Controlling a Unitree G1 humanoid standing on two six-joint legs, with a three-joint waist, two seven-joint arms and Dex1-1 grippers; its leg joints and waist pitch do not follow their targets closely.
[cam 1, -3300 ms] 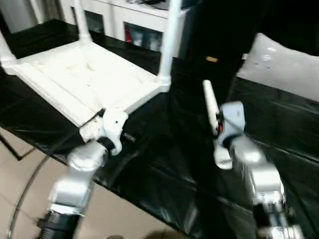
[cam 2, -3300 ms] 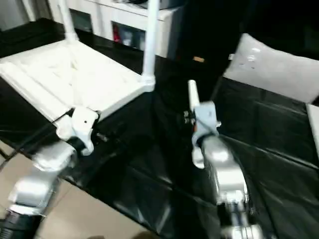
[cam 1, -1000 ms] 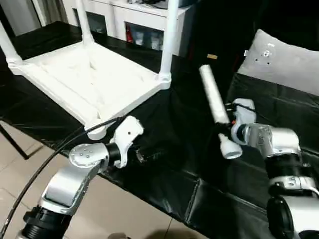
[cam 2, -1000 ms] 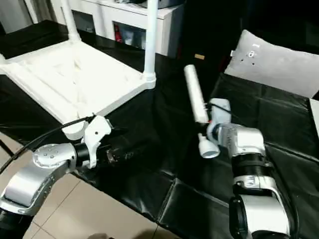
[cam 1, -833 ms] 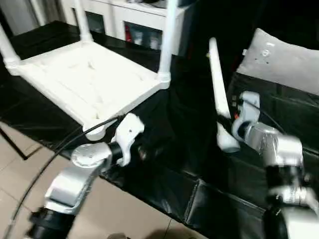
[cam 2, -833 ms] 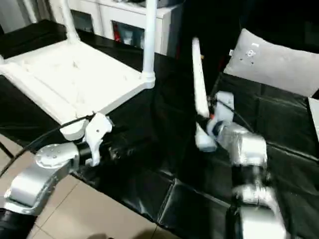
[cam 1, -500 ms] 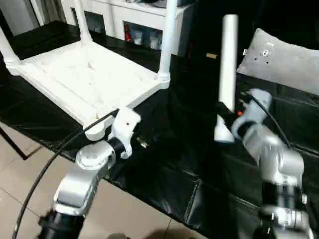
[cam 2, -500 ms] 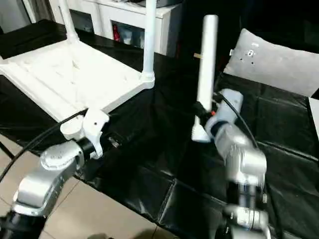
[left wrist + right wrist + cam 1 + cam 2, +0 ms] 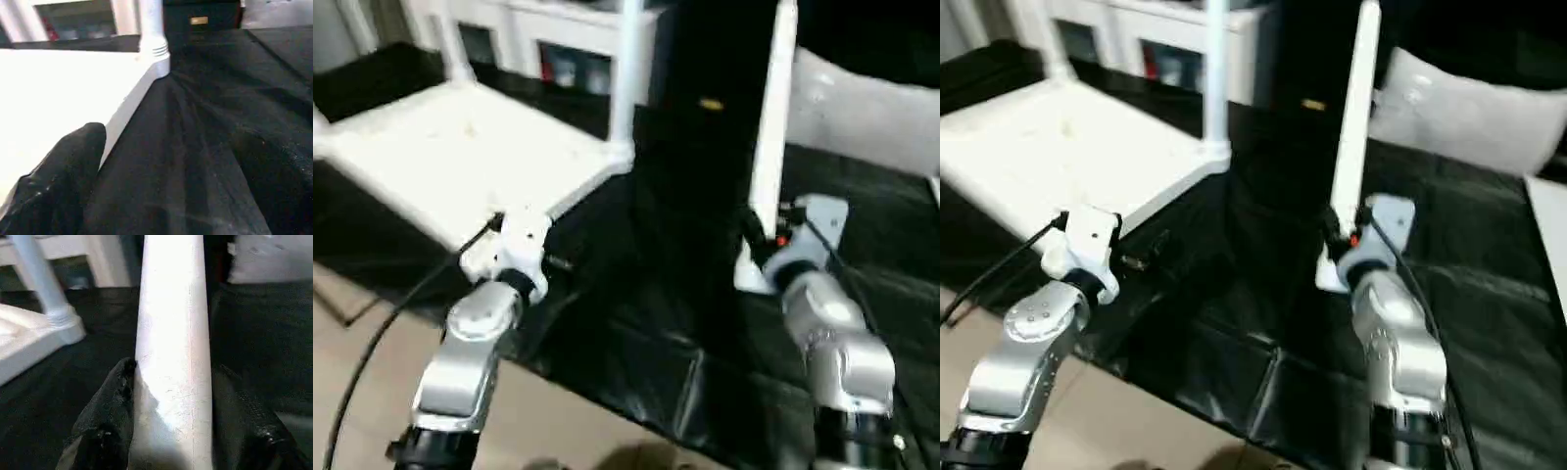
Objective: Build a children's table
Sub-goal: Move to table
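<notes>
Children's table parts, all white moulded plastic, lie on a black sheet: the square top [image 9: 460, 157] sits upside down at the robot's left with legs already standing in its far corner sockets [image 9: 625, 78], while one long tapered round leg [image 9: 1353, 127] stands nearly upright, clamped near its wide end between the black fingers [image 9: 110, 411] of the right gripper [image 9: 171, 416]. Hollow plastic like this is probably light and stiff, yet smooth and slippery, so a hold low on the thick end suits it. The left gripper [image 9: 553, 262] hovers beside the top's near corner; its fingers are apart. Behind are a white glass-door cabinet [image 9: 558, 49] and a pale grey cushion [image 9: 1469, 108].
</notes>
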